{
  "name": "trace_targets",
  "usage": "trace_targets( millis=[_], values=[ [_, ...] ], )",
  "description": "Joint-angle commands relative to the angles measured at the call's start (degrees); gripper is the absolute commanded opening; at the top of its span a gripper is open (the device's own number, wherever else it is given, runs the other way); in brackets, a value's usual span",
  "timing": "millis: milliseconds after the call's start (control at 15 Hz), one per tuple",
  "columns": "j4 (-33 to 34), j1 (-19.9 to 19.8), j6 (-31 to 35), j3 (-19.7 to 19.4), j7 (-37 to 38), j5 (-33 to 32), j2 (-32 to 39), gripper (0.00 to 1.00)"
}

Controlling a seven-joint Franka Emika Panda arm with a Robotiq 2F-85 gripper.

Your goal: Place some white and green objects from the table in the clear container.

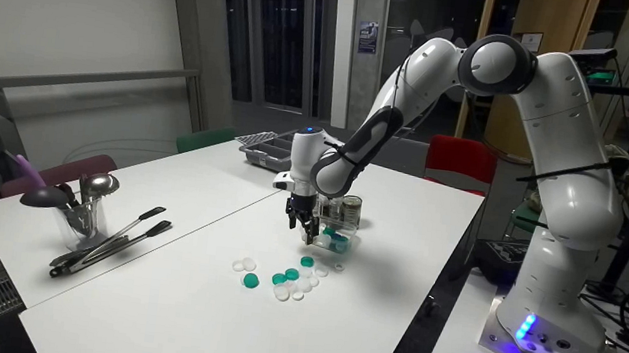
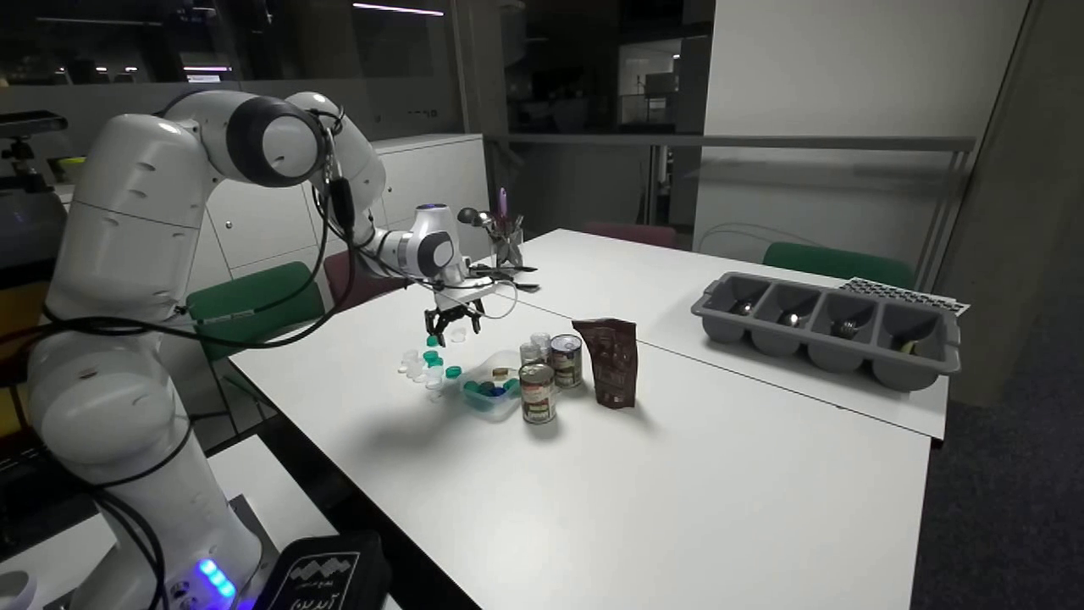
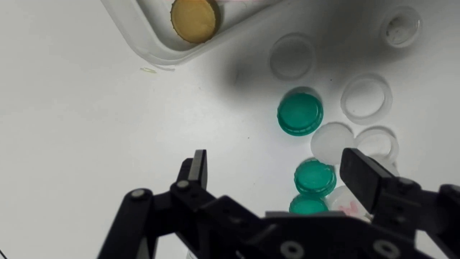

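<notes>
Dim glass doors (image 1: 280, 48) and a pale wall panel (image 1: 85, 2) stood behind the white worktop (image 1: 202, 329). Above it hung the robot's hand (image 3: 276, 167), its fingers (image 3: 361, 176) spread well apart and holding nothing, likely to leave room for a cap to pass between them. Lower down, on the worktop, lay the pieces to be moved: green bottle caps (image 3: 300, 113) and milky white caps (image 3: 332, 144), loosely clustered, some touching. One finger hid part of the cluster in the wrist view. Such crowding would probably make it hard to lift one cap without nudging another.

Near the cluster sat the uncovered clear container (image 3: 147, 45), presumably put there to keep each carry short. It held a gold lid (image 3: 194, 19) in one corner and, in an exterior view, several more green bottle caps and a dark blue cap (image 2: 498, 391), so the filling seemed partly done.

Close by stood two upright tins (image 2: 538, 394), small clear jars (image 2: 530, 352) and a brown pouch (image 2: 614, 364), perhaps grouped to stay out of the hand's way. Well apart from these lay tongs (image 1: 110, 250), beside a clear utensil holder (image 1: 83, 238) with ladles (image 1: 44, 197). Elsewhere on the worktop was a grey four-compartment tray (image 2: 838, 359), its divisions presumably meant for sorting utensils.
</notes>
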Motion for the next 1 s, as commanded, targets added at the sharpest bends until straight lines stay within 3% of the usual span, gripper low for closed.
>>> trace_targets(
  millis=[0,933],
  values=[
    [0.1,1.2,-0.1,-1.2,-0.7,1.1,-0.1,1.00],
    [0.8,1.5,0.5,-2.3,-1.9,-0.1,1.5,1.00]
  ],
)
